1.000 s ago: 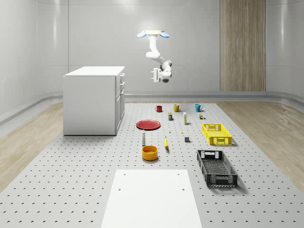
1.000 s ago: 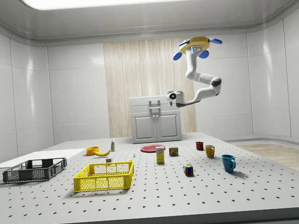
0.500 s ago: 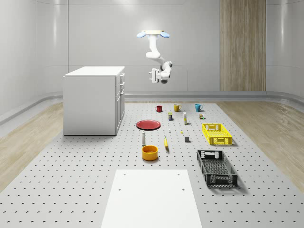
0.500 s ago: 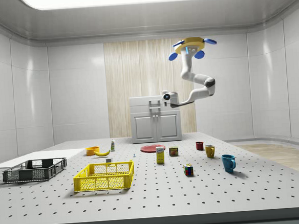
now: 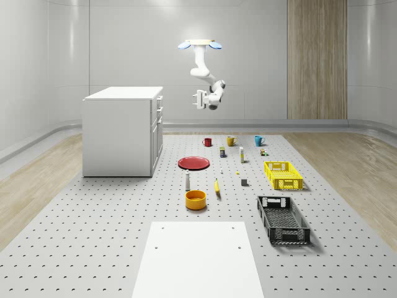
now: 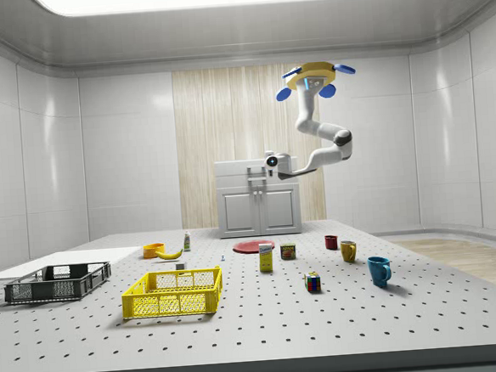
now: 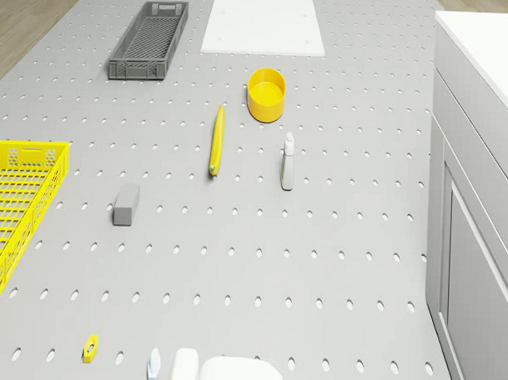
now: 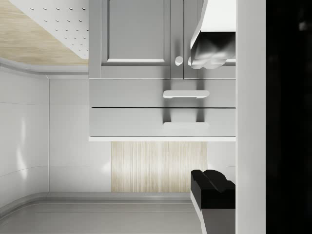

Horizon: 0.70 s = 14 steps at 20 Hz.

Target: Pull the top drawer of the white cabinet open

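Drone (image 5: pixel 200 44) hovers high over the far end of the pegboard table (image 5: pixel 93 248), out in front of the white cabinet (image 5: pixel 121 133), arm bent down and toward it. Gripper (image 5: pixel 200 99) hangs in the air at about the level of the cabinet's top, well apart from its front; in the side view the gripper (image 6: pixel 259 175) overlaps the cabinet's upper edge. Whether the jaws are apart or together I cannot tell. The wrist view gives the cabinet face upside down: the top drawer (image 8: pixel 161 123) is flush and shut, its handle (image 8: pixel 185 126) untouched, a second drawer and two doors beyond it. The drone view gives the tabletop instead: banana (image 7: pixel 216 141), yellow bowl (image 7: pixel 266 94), small bottle (image 7: pixel 287 160), grey block (image 7: pixel 126 204), yellow crate (image 7: pixel 15 207), dark crate (image 7: pixel 148 39) and a white mat (image 7: pixel 262 22). The whole-scene view adds a red plate (image 5: pixel 194 162) and three mugs (red, yellow, blue) behind it. No writing on any item can be read.
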Motion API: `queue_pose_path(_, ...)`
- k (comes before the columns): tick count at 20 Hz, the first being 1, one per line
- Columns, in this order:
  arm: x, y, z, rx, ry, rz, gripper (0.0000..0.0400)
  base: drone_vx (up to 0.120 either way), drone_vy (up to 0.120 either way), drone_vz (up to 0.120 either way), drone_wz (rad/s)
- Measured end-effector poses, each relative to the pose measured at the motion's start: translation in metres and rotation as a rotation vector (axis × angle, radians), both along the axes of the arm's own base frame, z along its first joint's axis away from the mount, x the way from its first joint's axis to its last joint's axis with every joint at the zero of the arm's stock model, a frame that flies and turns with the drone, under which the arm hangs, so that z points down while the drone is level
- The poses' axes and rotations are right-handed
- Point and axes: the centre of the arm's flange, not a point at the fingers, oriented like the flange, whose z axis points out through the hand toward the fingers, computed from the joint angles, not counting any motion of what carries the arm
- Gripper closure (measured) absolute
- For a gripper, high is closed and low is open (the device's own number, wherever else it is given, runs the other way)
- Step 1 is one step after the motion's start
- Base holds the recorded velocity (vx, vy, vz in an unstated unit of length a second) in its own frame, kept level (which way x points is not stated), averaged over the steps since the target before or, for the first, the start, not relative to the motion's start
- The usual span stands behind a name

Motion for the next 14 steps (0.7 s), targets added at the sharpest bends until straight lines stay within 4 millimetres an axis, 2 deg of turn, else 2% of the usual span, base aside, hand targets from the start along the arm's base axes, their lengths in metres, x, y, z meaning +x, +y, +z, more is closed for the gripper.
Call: queue_pose_path(14,0.000,0.072,0.000,0.000,0.000,0.000,0.0095,0.000,0.000,0.000,0.000)
